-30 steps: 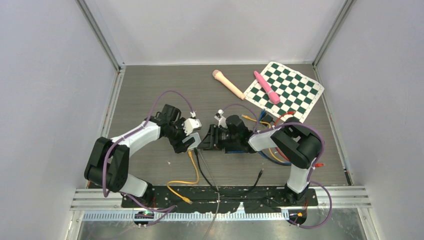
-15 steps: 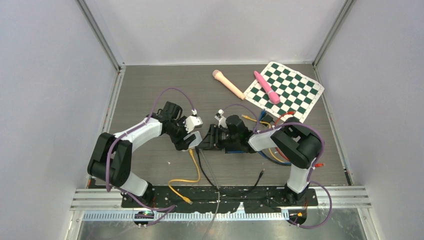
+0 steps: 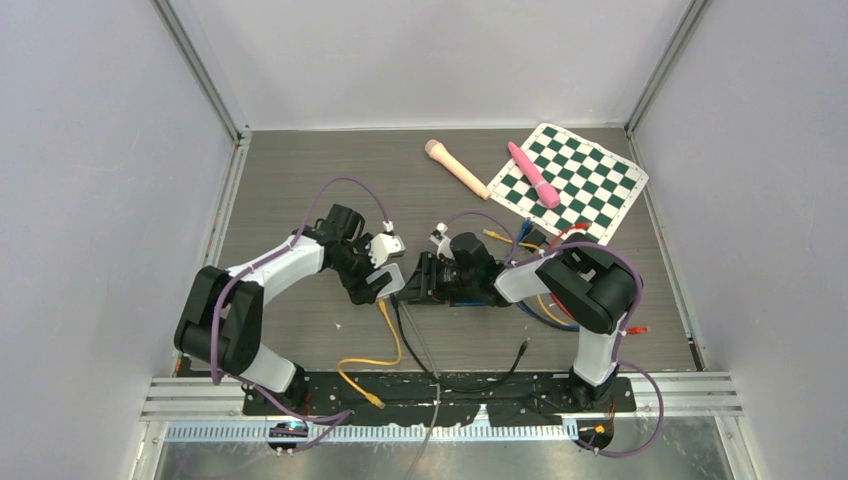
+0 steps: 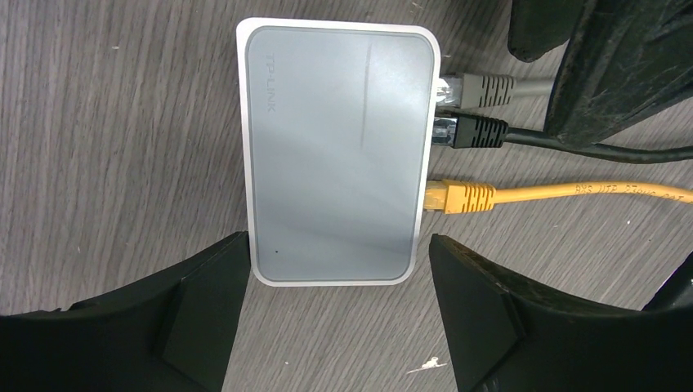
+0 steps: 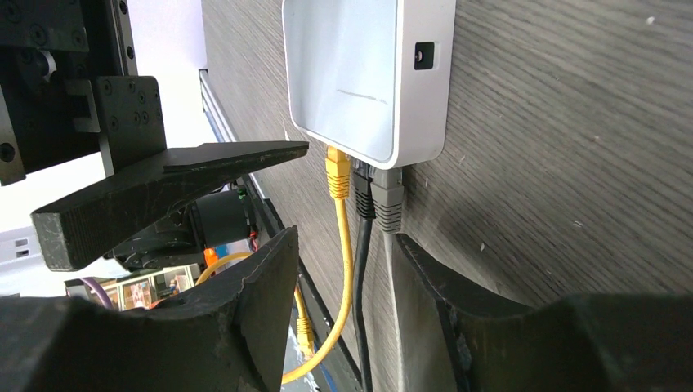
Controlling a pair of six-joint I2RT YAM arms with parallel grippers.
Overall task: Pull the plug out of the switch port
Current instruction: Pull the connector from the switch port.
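Observation:
The switch (image 4: 335, 155) is a flat grey-white box lying on the table. In ports along one edge sit a grey plug (image 4: 482, 86), a black plug (image 4: 480, 131) and a yellow plug (image 4: 462, 197). My left gripper (image 4: 337, 241) is open, its fingers straddling the switch's end opposite the label, holding nothing. My right gripper (image 5: 345, 237) is open just behind the plugs. The yellow cable (image 5: 347, 245) and the black cable run loosely between its fingers, and the grey cable lies against the right one. In the top view both grippers meet at the switch (image 3: 390, 282).
A checkered mat (image 3: 585, 190) with a pink stick (image 3: 533, 174) lies at the back right, a beige stick (image 3: 457, 168) beside it. Blue, red and orange cables (image 3: 545, 305) pile up near the right arm. Loose cable ends (image 3: 372, 400) lie by the front rail.
The left arm's wrist has shifted slightly toward the switch and settled. The right arm has barely moved. All three plugs stay in their ports.

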